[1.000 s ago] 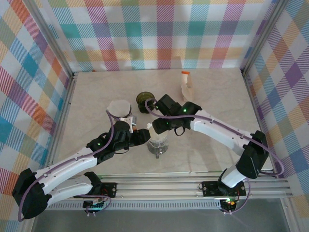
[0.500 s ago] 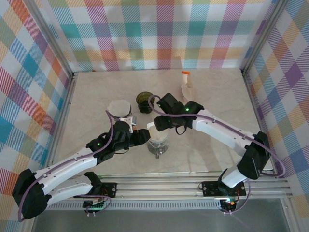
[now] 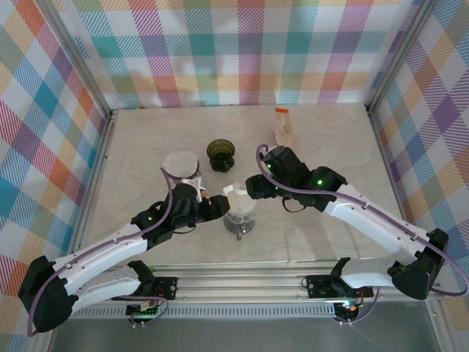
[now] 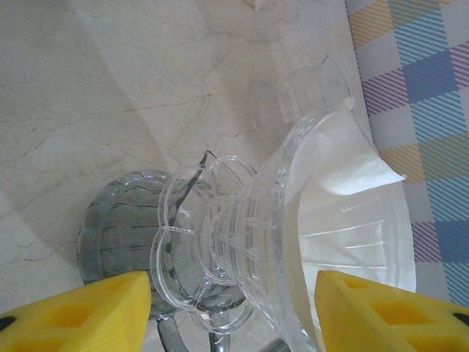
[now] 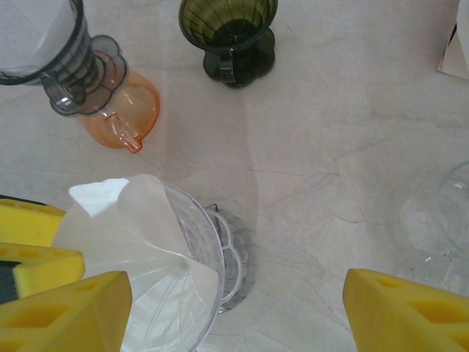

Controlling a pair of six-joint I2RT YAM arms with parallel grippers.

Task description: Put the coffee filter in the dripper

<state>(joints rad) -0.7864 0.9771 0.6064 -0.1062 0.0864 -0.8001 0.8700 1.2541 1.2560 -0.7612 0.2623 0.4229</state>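
Left gripper [image 4: 231, 297] has its fingers apart either side of the clear dripper [image 4: 253, 242], coffee filter [image 4: 344, 172] sitting inside it. Right gripper [image 5: 238, 293] is spread wide too, dripper just beside one finger.

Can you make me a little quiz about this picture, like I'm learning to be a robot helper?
1. True or false: the filter sits in the green dripper.
2. The right claw is: A open, B shut on the filter, C shut on the green dripper.
3. What colour is the jug beside the green dripper?
Key: 1 false, it sits in the clear dripper; 2 A; 3 orange.
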